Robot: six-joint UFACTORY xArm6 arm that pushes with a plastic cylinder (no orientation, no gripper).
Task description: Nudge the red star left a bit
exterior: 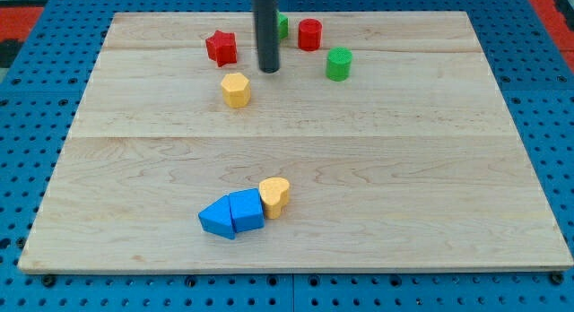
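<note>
The red star [221, 47] lies near the view's top, left of centre, on the wooden board [296, 151]. My tip [269, 71] is at the end of the dark rod, a short way to the star's right and slightly lower, apart from it. A yellow hexagonal block [236, 90] sits just below and left of the tip.
A red cylinder [310, 34] and a green cylinder [339, 64] stand right of the rod. A green block [282, 25] is partly hidden behind the rod. Near the view's bottom, two blue blocks [231, 213] touch a yellow heart [274, 196]. Blue pegboard surrounds the board.
</note>
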